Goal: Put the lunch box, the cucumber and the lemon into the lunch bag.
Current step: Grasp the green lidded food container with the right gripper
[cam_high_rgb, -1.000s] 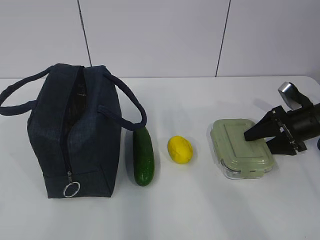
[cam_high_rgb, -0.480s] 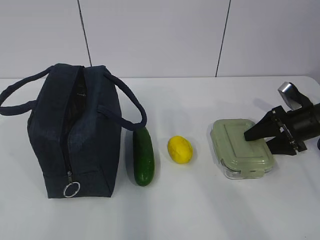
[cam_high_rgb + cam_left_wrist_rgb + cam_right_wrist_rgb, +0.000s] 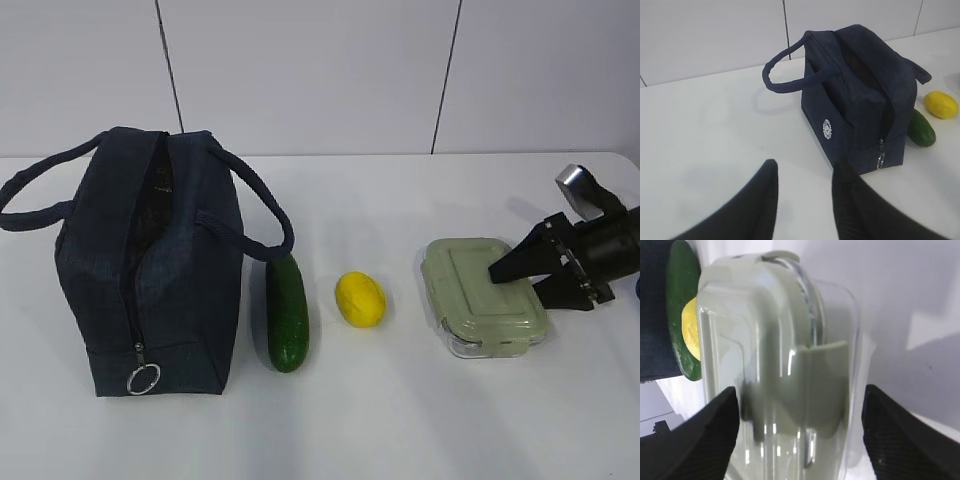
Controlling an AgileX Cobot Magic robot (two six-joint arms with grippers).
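White table — cucumber [image 3: 287,313] lies lengthwise, front to back.

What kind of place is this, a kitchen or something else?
Probably a lab or test bench, not a kitchen: a bare white table, plain white panelled wall, and only a lunch bag, lunch box, cucumber and lemon staged.

You're looking at a plain white table [image 3: 420,420] under even, soft light, backed by a pale panelled wall [image 3: 300,70] split by 2 thin dark vertical seams.
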